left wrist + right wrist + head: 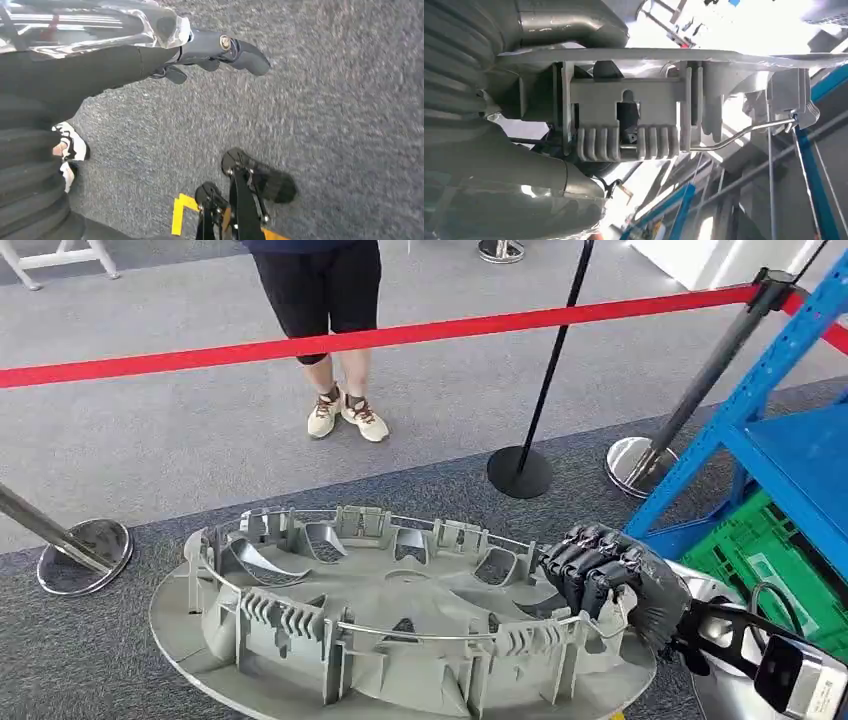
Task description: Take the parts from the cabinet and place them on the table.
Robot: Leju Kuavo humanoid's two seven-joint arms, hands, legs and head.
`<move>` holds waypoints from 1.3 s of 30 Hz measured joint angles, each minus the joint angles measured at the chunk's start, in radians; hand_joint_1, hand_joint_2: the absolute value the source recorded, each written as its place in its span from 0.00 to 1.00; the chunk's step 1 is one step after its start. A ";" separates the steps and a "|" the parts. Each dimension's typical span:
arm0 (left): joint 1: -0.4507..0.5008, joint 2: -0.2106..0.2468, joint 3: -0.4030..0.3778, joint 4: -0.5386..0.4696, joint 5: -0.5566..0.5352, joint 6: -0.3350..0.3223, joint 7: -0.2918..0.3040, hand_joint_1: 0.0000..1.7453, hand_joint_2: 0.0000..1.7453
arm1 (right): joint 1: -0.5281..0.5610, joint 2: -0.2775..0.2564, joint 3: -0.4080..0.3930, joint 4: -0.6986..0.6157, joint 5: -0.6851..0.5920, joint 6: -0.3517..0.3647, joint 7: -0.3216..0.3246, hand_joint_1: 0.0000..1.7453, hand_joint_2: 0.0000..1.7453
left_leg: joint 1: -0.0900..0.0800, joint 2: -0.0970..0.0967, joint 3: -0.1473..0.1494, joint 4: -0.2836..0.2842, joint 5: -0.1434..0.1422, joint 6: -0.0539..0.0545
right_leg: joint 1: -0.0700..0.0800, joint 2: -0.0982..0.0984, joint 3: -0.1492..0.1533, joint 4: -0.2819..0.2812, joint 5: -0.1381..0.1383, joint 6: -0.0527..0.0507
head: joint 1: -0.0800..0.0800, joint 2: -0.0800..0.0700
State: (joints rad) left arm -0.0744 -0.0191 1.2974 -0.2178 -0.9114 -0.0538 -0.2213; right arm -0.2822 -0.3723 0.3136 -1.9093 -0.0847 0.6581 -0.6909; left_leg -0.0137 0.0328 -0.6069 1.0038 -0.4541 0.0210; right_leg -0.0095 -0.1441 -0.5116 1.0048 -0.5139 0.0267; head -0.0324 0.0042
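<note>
A large round grey plastic wheel cover [400, 620], ribbed side up with a thin wire ring round its rim, hangs low in the head view over dark carpet. My right hand [610, 575] grips its right edge, dark fingers curled over the rim. The right wrist view is very close: the cover's clip block [634, 107] and wire sit against my right hand [499, 165], whose thick thumb lies under the rim. My left hand [200, 47] hangs over the carpet, fingers stretched out and holding nothing.
A blue cabinet frame [800, 455] stands at the right with a green crate [770, 550] low inside. A red belt [400, 335] runs between stanchions: a black base [520, 472] and chrome bases [85, 555] [635, 462]. Behind it stands a person [330, 300].
</note>
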 joint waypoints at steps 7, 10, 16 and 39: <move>-0.005 0.003 -0.003 0.000 -0.012 -0.011 0.000 0.00 1.00 | -0.009 -0.016 0.004 0.017 -0.014 -0.005 0.003 1.00 1.00 | 0.015 -0.095 0.011 -0.007 0.008 0.016 | -0.007 0.140 -0.171 0.321 -0.114 0.009 | 0.015 0.000; -0.005 0.002 -0.003 0.000 -0.008 -0.019 -0.007 0.00 1.00 | -0.009 -0.016 0.009 0.018 -0.002 -0.024 0.002 1.00 1.00 | 0.020 -0.141 0.017 -0.001 0.003 0.009 | -0.014 0.172 -0.068 0.071 0.029 0.006 | 0.016 0.000; 0.004 0.018 -0.003 0.000 -0.014 -0.028 -0.010 0.00 1.00 | 0.000 -0.013 0.016 0.023 0.014 -0.033 -0.002 1.00 1.00 | 0.029 -0.184 -0.009 0.008 0.005 -0.027 | -0.017 0.186 -0.045 0.013 0.032 -0.013 | 0.014 0.000; 0.002 0.040 -0.020 0.000 -0.052 -0.031 0.019 0.00 1.00 | 0.016 0.039 0.037 0.056 0.076 -0.046 -0.004 1.00 1.00 | 0.015 -0.117 0.019 0.002 -0.006 0.018 | -0.004 0.143 -0.147 0.224 -0.040 0.010 | 0.019 0.000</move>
State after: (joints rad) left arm -0.0725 0.0214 1.2772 -0.2174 -0.9636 -0.0851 -0.2026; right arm -0.2665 -0.3334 0.3506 -1.8528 -0.0084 0.6122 -0.6950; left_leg 0.0016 -0.0840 -0.5882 1.0057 -0.4606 0.0385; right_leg -0.0138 -0.0008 -0.6585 1.2287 -0.5534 0.0362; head -0.0134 0.0042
